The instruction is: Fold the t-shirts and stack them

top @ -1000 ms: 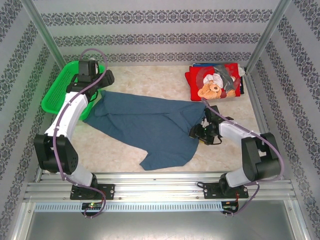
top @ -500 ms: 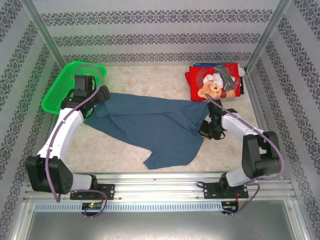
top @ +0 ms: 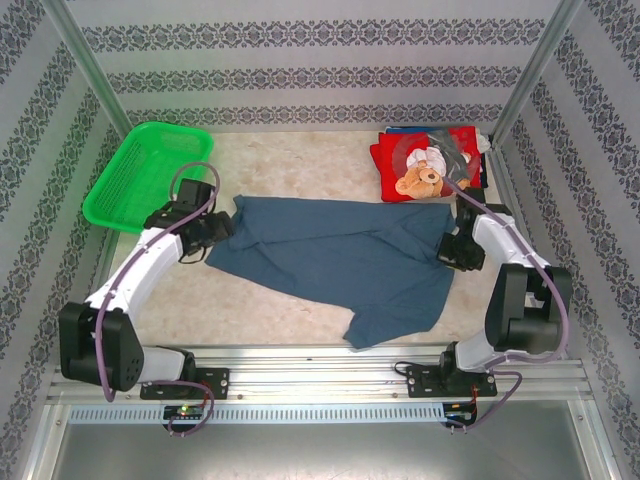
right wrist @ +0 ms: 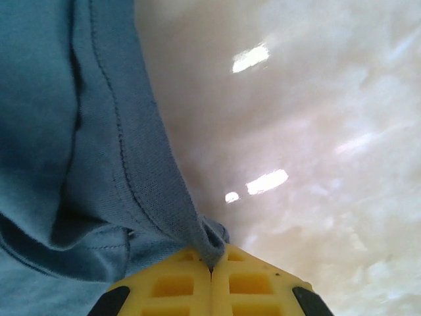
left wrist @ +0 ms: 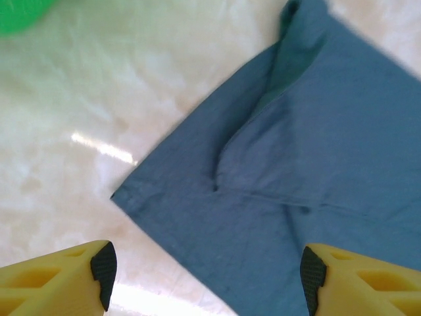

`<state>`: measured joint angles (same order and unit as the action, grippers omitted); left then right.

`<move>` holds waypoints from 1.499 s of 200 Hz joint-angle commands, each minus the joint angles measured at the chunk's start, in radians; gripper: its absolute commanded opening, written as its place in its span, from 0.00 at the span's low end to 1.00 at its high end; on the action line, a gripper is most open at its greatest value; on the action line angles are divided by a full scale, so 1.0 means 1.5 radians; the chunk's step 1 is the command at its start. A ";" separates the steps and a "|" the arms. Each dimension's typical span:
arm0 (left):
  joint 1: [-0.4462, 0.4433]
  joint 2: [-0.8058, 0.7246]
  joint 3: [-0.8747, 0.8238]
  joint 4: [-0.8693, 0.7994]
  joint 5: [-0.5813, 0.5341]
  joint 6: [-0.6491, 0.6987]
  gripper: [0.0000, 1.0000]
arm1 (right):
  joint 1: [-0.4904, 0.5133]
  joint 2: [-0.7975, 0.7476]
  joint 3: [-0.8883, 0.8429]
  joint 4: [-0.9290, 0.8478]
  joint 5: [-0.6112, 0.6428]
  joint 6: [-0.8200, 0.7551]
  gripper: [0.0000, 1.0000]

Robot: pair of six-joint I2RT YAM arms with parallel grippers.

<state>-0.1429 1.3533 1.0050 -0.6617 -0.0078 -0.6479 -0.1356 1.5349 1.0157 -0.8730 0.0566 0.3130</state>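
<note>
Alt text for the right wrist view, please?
The yellow right gripper, shut, pinches a hemmed edge of the slate-blue t-shirt, which drapes down the left side. Pale marbled table with bright glints lies to the right.

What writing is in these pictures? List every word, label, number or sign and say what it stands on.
No readable text anywhere in these views.
The red t-shirt carries a teddy-bear picture, with no legible words.
The slate-blue t-shirt is plain; the green basket and the patterned walls bear no writing.
</note>
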 commanded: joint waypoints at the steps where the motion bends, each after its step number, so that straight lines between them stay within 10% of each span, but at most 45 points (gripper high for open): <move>1: -0.008 0.035 -0.022 -0.023 0.001 -0.041 0.73 | -0.014 0.029 0.046 -0.010 0.062 -0.041 0.00; 45: -0.009 0.109 -0.020 -0.024 -0.004 -0.014 0.67 | -0.013 0.048 0.095 -0.006 0.054 -0.040 0.01; 119: -0.013 0.222 -0.024 0.025 0.041 -0.013 0.61 | -0.012 -0.018 0.144 0.007 -0.073 -0.015 0.53; 169: -0.010 0.233 -0.069 0.016 0.042 -0.018 0.13 | 0.012 -0.065 0.201 0.023 -0.176 -0.016 0.79; 207: -0.006 0.142 -0.137 -0.012 0.078 -0.066 0.07 | 0.064 -0.036 0.223 0.022 -0.197 -0.035 0.86; 254: 0.001 -0.018 -0.214 -0.091 0.056 -0.138 0.11 | 0.060 0.023 0.200 -0.008 -0.162 -0.026 0.90; 275: 0.003 -0.031 -0.191 -0.119 0.054 -0.146 0.51 | 0.047 0.037 0.189 -0.012 -0.150 -0.018 0.95; 300: -0.004 -0.068 -0.094 -0.166 0.014 -0.141 0.65 | 0.035 0.055 0.187 -0.032 -0.156 -0.017 0.94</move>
<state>-0.1486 1.3083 0.7307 -0.8017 0.0738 -0.8360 -0.0700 1.5967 1.3037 -0.8684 -0.1959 0.2844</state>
